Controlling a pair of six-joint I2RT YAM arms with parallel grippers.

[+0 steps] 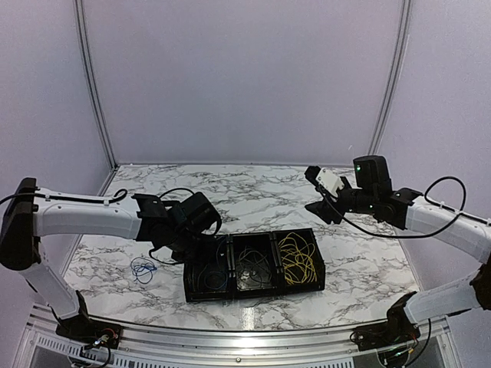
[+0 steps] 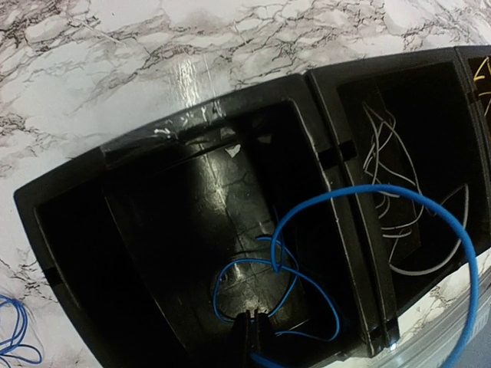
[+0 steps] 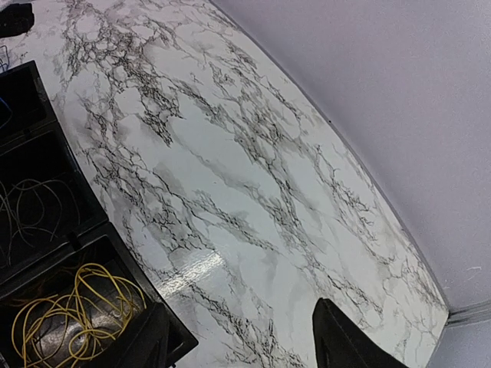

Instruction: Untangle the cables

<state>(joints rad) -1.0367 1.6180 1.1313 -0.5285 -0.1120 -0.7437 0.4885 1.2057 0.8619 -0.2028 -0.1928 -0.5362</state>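
Looks like a robot lab cell, folks: lilac panel walls (image 1: 245, 77) framed by metal uprights (image 1: 95, 84) box in a marble-patterned table (image 1: 253, 192), left arm (image 1: 84, 218) and right arm (image 1: 449, 222) bolted at an aluminium rail (image 1: 230, 337) up front.

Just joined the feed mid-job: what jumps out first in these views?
A black three-compartment tray mid-table, bright yellow cables coiled in its right compartment. The left gripper is shut on a blue cable looping up from the left compartment; a second blue coil lies loose on the marble left of the tray.
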